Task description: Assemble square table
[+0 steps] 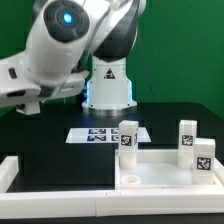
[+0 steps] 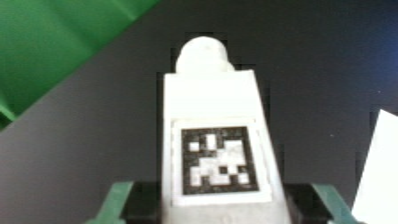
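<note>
Clamped between the gripper (image 2: pixel 217 205) fingers, a white leg (image 2: pixel 214 120) pointed its long axis straight away from the wrist (screw tip outward); the square tabletop (image 1: pixel 150 168) lay well apart below.

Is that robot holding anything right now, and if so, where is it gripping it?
Yes. Its hand holds a white table leg, gripped on both sides at the end that carries the black-and-white tag. The rounded tip points away from the hand.
</note>
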Controlling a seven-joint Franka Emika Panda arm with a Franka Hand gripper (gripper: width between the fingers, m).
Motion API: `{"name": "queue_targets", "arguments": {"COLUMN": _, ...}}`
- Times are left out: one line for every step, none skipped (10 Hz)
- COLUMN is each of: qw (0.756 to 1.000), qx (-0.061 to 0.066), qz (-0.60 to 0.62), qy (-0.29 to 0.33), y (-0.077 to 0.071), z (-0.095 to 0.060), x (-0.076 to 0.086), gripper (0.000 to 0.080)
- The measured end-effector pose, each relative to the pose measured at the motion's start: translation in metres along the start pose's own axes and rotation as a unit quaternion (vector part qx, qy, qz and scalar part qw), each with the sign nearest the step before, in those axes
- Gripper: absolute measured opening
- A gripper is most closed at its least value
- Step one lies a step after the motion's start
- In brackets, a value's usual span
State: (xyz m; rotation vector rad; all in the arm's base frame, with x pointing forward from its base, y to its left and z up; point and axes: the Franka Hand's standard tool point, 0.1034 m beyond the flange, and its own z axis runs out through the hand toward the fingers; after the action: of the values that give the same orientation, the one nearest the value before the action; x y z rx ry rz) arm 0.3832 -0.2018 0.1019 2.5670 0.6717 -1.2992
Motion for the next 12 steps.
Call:
{"name": "queue_targets", "arguments": {"qw": 1.000, "qx": -0.006, "qz": -0.005, "qy": 0.016, "y": 0.002, "z": 0.000, "x": 0.004, "gripper": 0.0291}}
{"name": "queue_targets", "arguments": {"qw": 0.998, "qx": -0.010, "qz": -0.012, "qy": 0.058, "y": 0.005, "z": -0.003, "x": 0.009, "gripper": 0.0291}}
{"name": "queue_targets", "arguments": {"qw": 0.995, "qx": -0.011, "qz": -0.010, "qy": 0.099, "y": 0.006, "z": -0.003, "x": 0.007, "gripper": 0.0291}}
{"name": "queue_targets", "arguments": {"qw": 0.992, "qx": -0.012, "qz": -0.012, "qy": 0.128, "y": 0.008, "z": -0.004, "x": 0.008, "gripper": 0.0291}}
{"name": "queue_targets", "arguments": {"qw": 0.986, "qx": -0.008, "qz": -0.007, "qy": 0.167, "y": 0.008, "z": -0.012, "x": 0.010, "gripper": 0.0291}}
{"name": "queue_targets", "arguments": {"qw": 0.979, "qx": -0.003, "qz": 0.002, "qy": 0.204, "y": 0.007, "z": -0.043, "x": 0.014, "gripper": 0.0291}}
{"name": "queue_targets", "arguments": {"qw": 0.970, "qx": -0.002, "qz": 0.015, "qy": 0.243, "y": 0.010, "z": -0.079, "x": 0.019, "gripper": 0.0291}}
{"name": "queue_targets", "arguments": {"qw": 0.961, "qx": -0.004, "qz": 0.031, "qy": 0.275, "y": 0.014, "z": -0.114, "x": 0.023, "gripper": 0.0291}}
{"name": "queue_targets", "arguments": {"qw": 0.950, "qx": -0.006, "qz": 0.050, "qy": 0.307, "y": 0.020, "z": -0.147, "x": 0.021, "gripper": 0.0291}}
{"name": "queue_targets", "arguments": {"qw": 0.939, "qx": 0.016, "qz": 0.070, "qy": 0.338, "y": 0.024, "z": -0.165, "x": 0.019, "gripper": 0.0291}}
{"name": "queue_targets", "arguments": {"qw": 0.926, "qx": -0.004, "qz": 0.065, "qy": 0.371, "y": 0.032, "z": -0.165, "x": 0.022, "gripper": 0.0291}}
{"name": "queue_targets", "arguments": {"qw": 0.922, "qx": -0.005, "qz": 0.067, "qy": 0.382, "y": 0.029, "z": -0.159, "x": 0.020, "gripper": 0.0291}}
